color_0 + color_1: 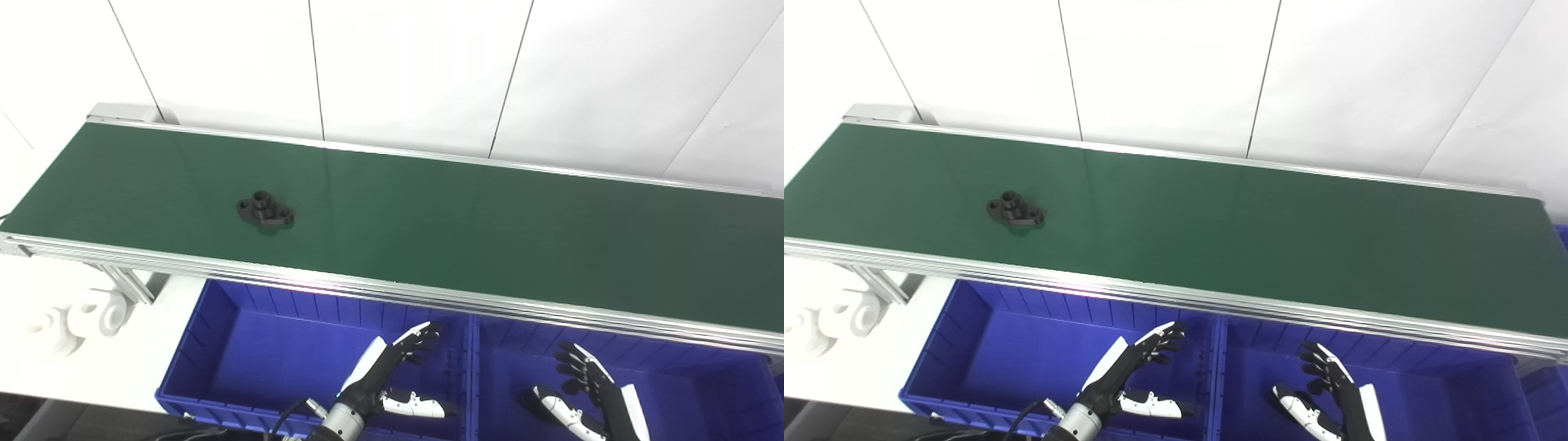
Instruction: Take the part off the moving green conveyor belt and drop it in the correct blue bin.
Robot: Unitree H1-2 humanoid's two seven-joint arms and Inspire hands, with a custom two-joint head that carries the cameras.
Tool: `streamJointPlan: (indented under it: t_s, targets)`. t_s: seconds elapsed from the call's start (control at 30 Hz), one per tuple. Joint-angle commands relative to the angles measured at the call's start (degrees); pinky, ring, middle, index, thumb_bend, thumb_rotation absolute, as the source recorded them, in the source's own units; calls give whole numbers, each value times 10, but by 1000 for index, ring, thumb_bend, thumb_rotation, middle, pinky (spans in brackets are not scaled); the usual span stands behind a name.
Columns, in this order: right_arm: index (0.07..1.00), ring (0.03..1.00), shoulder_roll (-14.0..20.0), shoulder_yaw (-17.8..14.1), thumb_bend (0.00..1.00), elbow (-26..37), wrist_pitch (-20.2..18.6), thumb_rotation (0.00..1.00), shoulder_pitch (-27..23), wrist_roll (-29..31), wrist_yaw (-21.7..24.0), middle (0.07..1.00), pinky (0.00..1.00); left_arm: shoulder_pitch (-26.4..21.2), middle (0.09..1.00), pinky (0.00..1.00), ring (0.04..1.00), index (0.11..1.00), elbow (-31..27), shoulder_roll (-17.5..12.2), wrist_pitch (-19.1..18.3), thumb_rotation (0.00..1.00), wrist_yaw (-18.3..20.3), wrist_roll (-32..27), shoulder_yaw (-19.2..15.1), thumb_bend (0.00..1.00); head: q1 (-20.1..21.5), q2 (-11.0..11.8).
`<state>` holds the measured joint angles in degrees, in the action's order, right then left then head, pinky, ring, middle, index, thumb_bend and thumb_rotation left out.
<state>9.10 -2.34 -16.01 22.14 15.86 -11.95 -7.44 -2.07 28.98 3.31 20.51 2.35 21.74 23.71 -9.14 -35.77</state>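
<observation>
White panelled wall [416, 67] — dark seams

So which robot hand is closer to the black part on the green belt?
The left hand. It hovers open over the left blue bin, below and right of the black part. The right hand is open over the right blue bin, farther right.
</observation>
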Motion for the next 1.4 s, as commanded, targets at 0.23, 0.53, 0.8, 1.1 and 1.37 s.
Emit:
streamJointPlan:
  t_s: [0.23,0.53,0.8,1.1,1.37]
  targets:
    - [831,750,9,-6,608,2,39,441,-5,5,-8,789,685,-18,873,757,830,898,3,12,33,356,-13,0,2,666,2,1]
    - [823,739,12,-2,599,-3,48,377,-7,23,-16,783,667,-23,871,752,829,893,16,16,41,348,-22,3,2,667,-5,7]
    - [838,762,11,-6,613,27,48,406,4,105,24,806,694,-31,869,747,825,892,36,22,47,354,-31,4,4,677,-26,12]
    - [819,747,18,-8,636,118,48,496,5,87,18,795,666,-35,875,747,829,896,40,19,45,340,-26,1,2,666,-1,8]
    - [801,743,14,-12,596,221,43,403,-10,85,33,775,640,-32,871,748,828,895,29,6,52,333,-24,2,1,655,67,-3]
